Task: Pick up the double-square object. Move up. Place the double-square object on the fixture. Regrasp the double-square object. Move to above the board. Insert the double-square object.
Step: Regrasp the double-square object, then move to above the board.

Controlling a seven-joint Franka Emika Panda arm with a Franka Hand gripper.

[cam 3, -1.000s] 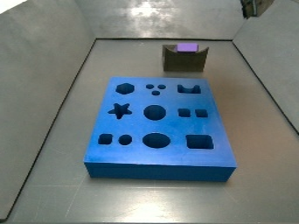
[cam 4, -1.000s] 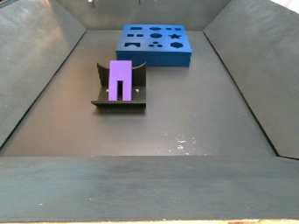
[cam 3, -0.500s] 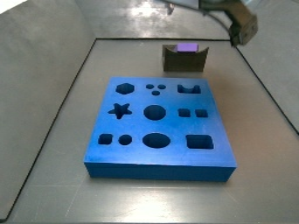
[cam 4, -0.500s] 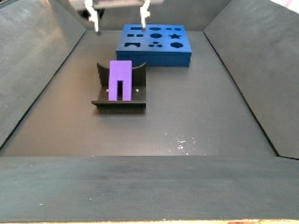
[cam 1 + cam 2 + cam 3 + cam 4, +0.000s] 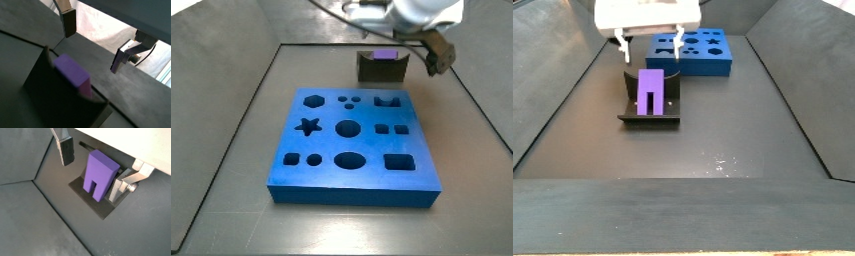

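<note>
Gripper [image 5: 648,48] newly above half-hidden fixture [image 5: 648,119]

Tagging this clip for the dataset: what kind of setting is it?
Likely a lab test cell for peg insertion: grey walled bin, blue board with shaped holes, purple block resting in the fixture, gripper above it, jaws open.

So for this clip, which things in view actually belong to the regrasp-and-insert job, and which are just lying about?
Belongs to the job:
- double-square object, standing in the fixture
- fixture
- board
- gripper, open, above the double-square object, not touching it

Just lying about:
- nothing else visible; only the bin's grey floor and walls
</note>
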